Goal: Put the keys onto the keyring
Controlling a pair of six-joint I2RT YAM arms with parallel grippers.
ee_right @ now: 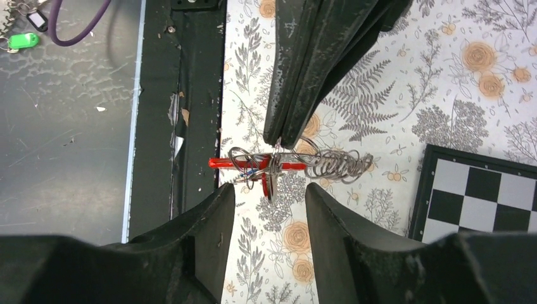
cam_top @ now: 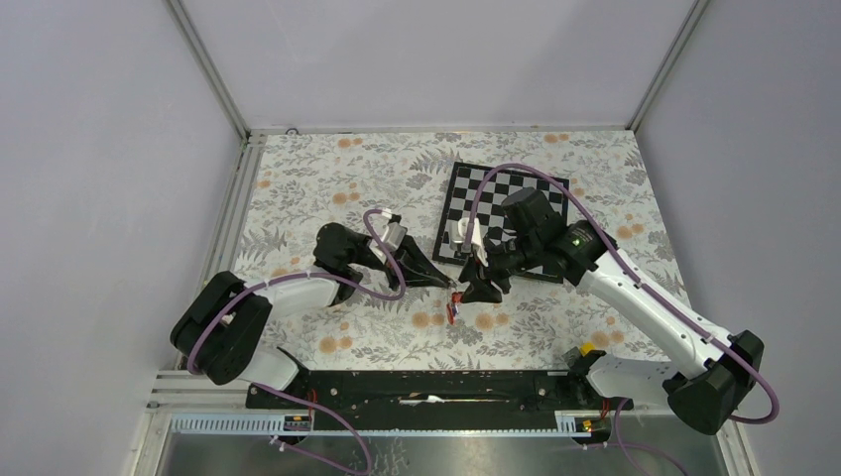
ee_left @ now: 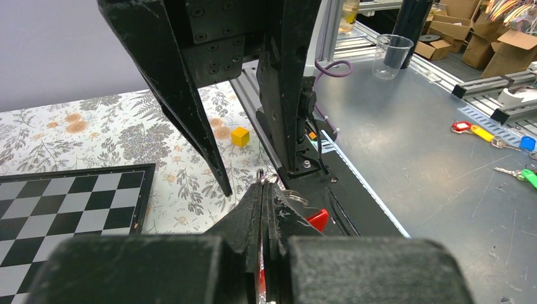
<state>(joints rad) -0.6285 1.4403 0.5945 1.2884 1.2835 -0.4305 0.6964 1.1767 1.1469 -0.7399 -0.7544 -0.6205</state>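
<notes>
Floral surface (ee_right: 392, 114), near edge by the black rail (ee_right: 190, 95): left hand (ee_right: 283, 140) pinched shut on the keyring (ee_right: 329, 166), red-tagged key (ee_right: 221, 163) dangling, right hand (ee_right: 269, 189) part open beneath; an off-centre close could twist the ring loose.

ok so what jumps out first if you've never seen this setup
Two black grippers meet nose to nose mid-table: the left gripper is shut on a tangled bunch of silver wire keyrings with red plastic tags, and the right gripper stands open right beside it. Then the black-and-white chessboard, lying a little right of centre on the floral tablecloth, partly under the right arm.
</notes>
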